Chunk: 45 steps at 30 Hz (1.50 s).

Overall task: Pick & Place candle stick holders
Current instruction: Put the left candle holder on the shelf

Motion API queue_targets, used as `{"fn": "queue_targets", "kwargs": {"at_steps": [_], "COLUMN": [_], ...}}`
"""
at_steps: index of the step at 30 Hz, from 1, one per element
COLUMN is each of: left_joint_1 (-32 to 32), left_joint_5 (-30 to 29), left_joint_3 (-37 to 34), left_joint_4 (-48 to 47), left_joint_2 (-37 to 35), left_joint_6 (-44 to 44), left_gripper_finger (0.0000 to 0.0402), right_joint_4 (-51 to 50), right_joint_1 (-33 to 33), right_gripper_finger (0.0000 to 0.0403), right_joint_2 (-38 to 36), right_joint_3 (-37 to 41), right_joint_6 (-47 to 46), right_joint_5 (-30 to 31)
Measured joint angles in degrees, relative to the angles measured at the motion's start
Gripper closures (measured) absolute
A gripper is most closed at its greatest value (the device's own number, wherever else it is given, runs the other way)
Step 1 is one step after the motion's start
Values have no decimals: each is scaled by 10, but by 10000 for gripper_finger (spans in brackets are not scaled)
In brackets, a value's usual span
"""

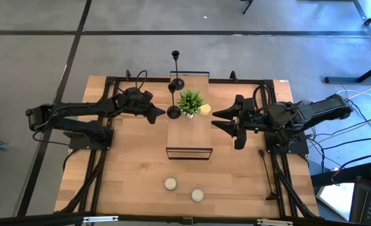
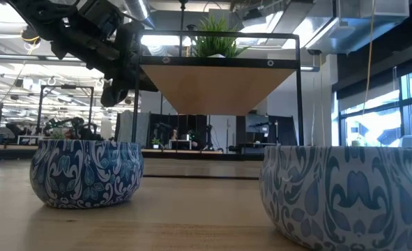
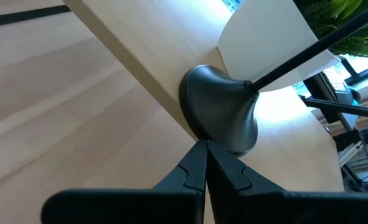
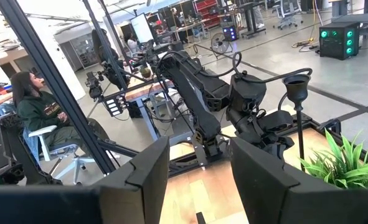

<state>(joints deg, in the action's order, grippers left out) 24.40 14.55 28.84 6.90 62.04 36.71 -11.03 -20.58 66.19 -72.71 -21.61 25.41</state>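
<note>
Two candle stick holders, thin black rods with round bases and small cups: one (image 1: pixel 174 99) beside the plant (image 1: pixel 190 100), one (image 1: pixel 176 69) behind. Left end effector (image 1: pixel 162 115), closed and empty, touches the nearer base. Right end effector (image 1: pixel 218 120) half-open, empty.

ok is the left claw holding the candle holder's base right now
No, the left claw is shut with its tips just at the edge of the base, nothing between them.
</note>
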Motion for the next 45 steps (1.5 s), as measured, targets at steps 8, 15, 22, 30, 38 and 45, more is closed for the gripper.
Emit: {"fn": "queue_targets", "kwargs": {"at_steps": [8, 15, 22, 30, 38, 45], "left_joint_1": [0, 0, -2, -12, -7, 8], "left_joint_5": [0, 1, 6, 6, 2, -33], "left_joint_3": [0, 0, 0, 0, 0, 0], "left_joint_4": [2, 6, 30, 36, 5, -72], "left_joint_2": [0, 3, 26, 35, 27, -30], "left_joint_6": [-4, -4, -1, 0, -11, -22], "left_gripper_finger": [400, 400, 400, 400, 400, 400], "right_joint_4": [0, 0, 0, 0, 1, 0], "right_joint_1": [0, 0, 0, 0, 0, -1], "right_gripper_finger": [231, 231, 231, 231, 231, 231], "right_joint_2": [0, 0, 0, 0, 0, 0], "right_joint_3": [0, 0, 0, 0, 0, 0], "right_joint_6": [0, 0, 0, -3, -4, -4], "right_joint_5": [0, 0, 0, 0, -1, -1]}}
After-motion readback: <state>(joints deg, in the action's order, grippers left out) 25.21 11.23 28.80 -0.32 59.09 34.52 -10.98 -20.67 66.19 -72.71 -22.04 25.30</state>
